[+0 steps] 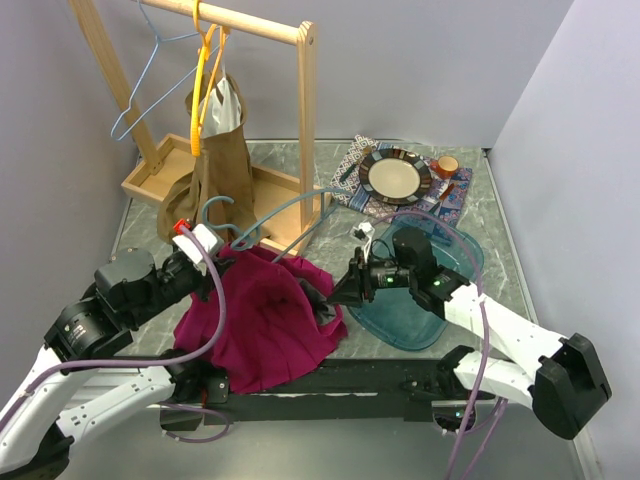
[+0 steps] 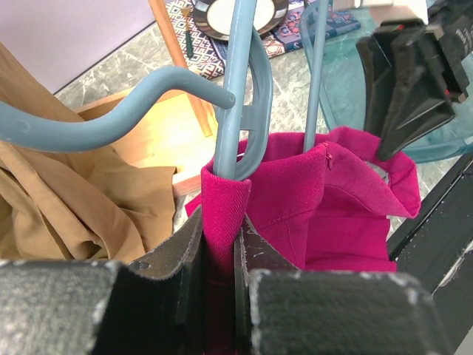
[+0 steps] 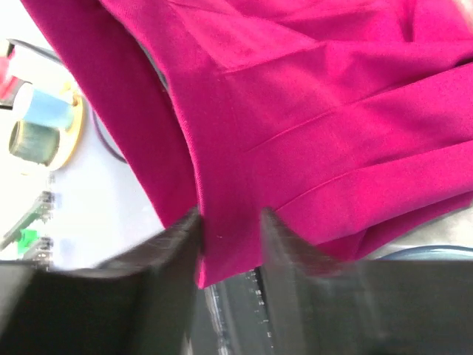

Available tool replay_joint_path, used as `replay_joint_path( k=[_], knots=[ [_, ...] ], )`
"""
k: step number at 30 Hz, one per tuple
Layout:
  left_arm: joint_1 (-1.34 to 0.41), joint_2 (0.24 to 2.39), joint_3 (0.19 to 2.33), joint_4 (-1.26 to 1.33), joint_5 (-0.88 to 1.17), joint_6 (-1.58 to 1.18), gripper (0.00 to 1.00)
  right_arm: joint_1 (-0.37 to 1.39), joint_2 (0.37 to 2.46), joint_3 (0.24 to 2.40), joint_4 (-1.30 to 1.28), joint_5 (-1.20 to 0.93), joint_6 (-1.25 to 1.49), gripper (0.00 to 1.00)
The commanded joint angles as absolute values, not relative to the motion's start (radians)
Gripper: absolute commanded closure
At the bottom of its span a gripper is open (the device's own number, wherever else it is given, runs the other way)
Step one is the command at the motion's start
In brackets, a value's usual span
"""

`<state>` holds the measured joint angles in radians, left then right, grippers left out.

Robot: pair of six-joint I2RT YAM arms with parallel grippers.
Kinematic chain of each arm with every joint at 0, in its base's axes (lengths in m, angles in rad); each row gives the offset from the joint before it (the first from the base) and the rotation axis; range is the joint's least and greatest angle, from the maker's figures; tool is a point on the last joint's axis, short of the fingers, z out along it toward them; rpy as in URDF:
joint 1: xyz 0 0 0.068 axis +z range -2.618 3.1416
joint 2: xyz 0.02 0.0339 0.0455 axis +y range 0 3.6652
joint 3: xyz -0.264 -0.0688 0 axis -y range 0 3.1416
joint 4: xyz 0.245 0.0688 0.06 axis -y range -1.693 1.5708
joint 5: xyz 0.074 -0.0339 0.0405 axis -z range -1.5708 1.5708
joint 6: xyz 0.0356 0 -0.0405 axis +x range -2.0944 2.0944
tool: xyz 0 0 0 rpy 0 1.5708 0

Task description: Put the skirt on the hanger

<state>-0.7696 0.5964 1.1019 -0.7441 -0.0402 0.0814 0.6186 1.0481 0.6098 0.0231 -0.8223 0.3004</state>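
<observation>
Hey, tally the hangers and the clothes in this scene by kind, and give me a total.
Hangers: 3 (light blue hanger, orange hanger, grey-blue hanger)
Garments: 2 (magenta skirt, tan garment)
Total: 5

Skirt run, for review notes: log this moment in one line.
left gripper: shut on skirt | right gripper: straddling skirt edge, grip unclear | blue hanger: partly inside skirt

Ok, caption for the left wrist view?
Left fingers pinching the magenta fabric skirt onto the grey-blue plastic hanger.
</observation>
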Motion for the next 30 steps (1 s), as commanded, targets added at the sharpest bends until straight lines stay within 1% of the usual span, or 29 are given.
replay_joint_path(
  k=[1, 2, 5, 7, 8, 9, 13, 16, 21, 23, 30],
  knots=[
    [-0.773, 0.58, 1.161, -0.633, -0.061, 0.061, 0.99, 0.64, 1.077, 0.655, 0.012, -0.821, 0.287, 0.74],
    [-0.773, 0.578, 1.158, -0.637, -0.064, 0.061, 0.99, 0.637, 1.078, 0.667, 0.006, -0.824, 0.281, 1.0],
    [-0.773, 0.568, 1.152, -0.661, -0.051, 0.083, 0.99, 0.624, 1.059, 0.71, -0.032, -0.801, 0.258, 1.0],
    [-0.773, 0.551, 1.147, -0.678, -0.037, 0.113, 0.99, 0.574, 1.057, 0.745, -0.077, -0.807, 0.247, 1.0],
    [-0.773, 0.543, 1.138, -0.689, -0.023, 0.124, 0.99, 0.551, 1.058, 0.797, -0.095, -0.813, 0.244, 1.0],
    [-0.773, 0.535, 1.131, -0.692, -0.012, 0.138, 0.99, 0.493, 1.066, 0.825, -0.132, -0.83, 0.236, 1.0],
    [-0.773, 0.5, 1.092, -0.701, 0.009, 0.199, 0.99, 0.364, 1.135, 0.968, -0.222, -0.923, 0.218, 1.0],
    [-0.773, 0.492, 1.072, -0.715, 0.015, 0.228, 0.99, 0.306, 1.179, 1.066, -0.288, -0.994, 0.175, 1.0],
    [-0.773, 0.489, 1.058, -0.738, 0.003, 0.264, 0.99, 0.261, 1.219, 1.218, -0.428, -1.08, 0.028, 1.0],
    [-0.773, 0.502, 1.063, -0.756, 0.005, 0.287, 0.99, 0.242, 1.229, 1.262, -0.448, -1.094, 0.017, 1.0],
    [-0.773, 0.541, 1.06, -0.795, -0.054, 0.331, 0.99, 0.221, 1.244, 1.367, -0.583, -1.054, -0.124, 1.0]
  ],
)
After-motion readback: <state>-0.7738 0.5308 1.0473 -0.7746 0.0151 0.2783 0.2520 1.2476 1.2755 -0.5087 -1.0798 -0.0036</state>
